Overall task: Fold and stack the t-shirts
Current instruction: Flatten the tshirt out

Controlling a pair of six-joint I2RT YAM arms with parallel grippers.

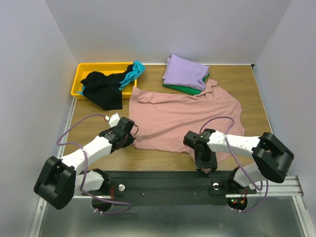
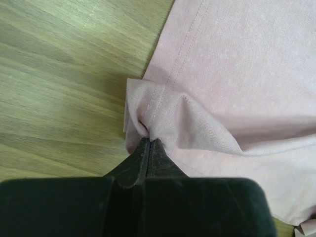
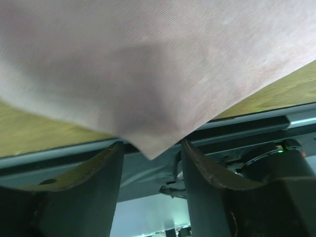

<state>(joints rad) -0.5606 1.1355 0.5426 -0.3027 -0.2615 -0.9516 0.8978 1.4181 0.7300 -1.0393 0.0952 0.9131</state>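
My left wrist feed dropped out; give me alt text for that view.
The left end effector is shut on a bunched edge of the dusty-pink t-shirt, which spreads up and right over the wooden table.

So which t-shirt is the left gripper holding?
The spread-out dusty-pink t-shirt: left gripper pinches its near-left edge. Lavender and green lie stacked behind, black and teal at the yellow bin.
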